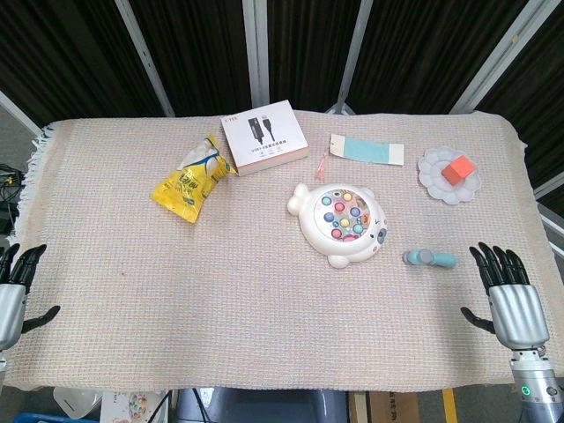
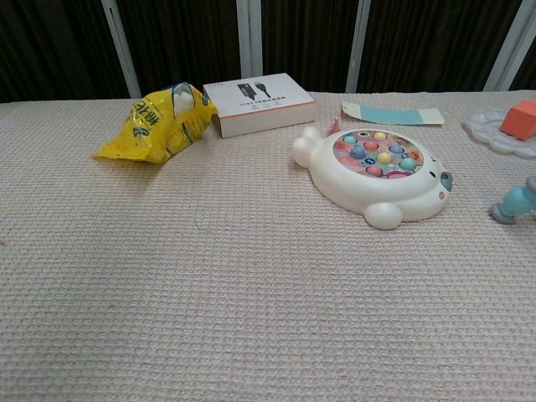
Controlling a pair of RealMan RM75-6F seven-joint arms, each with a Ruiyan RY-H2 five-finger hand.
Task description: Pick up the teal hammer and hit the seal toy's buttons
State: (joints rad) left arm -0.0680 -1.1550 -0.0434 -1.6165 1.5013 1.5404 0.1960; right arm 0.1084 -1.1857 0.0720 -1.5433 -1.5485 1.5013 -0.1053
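The teal hammer [image 1: 429, 258] lies flat on the cloth, just right of the seal toy; in the chest view the hammer [image 2: 517, 201] shows at the right edge, partly cut off. The white seal toy [image 1: 340, 223] with coloured buttons sits right of centre, and the seal toy [image 2: 375, 175] is plain in the chest view too. My right hand [image 1: 513, 300] hovers open near the table's front right corner, below and right of the hammer, holding nothing. My left hand [image 1: 12, 291] hovers open above the front left edge, partly out of frame. Neither hand shows in the chest view.
A yellow snack bag [image 1: 191, 181] lies left of centre. A white box [image 1: 263, 135] stands behind the seal. A teal-and-white card [image 1: 367, 149] and a white dish [image 1: 434, 176] with a red block [image 1: 457, 169] are at the back right.
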